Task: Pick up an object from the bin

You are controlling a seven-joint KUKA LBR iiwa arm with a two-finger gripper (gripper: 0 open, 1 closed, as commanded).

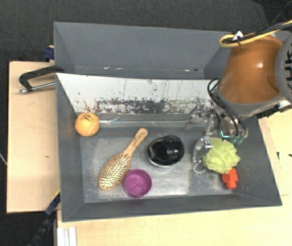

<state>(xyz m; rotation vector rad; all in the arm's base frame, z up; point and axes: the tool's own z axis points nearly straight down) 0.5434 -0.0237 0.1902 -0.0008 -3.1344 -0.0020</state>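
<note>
My gripper (199,163) is low in the right part of the bin, under the arm's orange cover. A yellow-green fluffy ball (222,157) lies right against it on its right side, partly under the gripper's body. Just below that ball sits a small orange plastic piece (230,179). A black round object (165,150) rests on the bin floor a short way to the gripper's left.
A wooden hairbrush (118,164) lies slantwise in the middle left, with a purple round cup (137,183) at its lower end. An orange ball (87,124) sits at the far left by the back wall. The bin's sloped right wall is close to the gripper.
</note>
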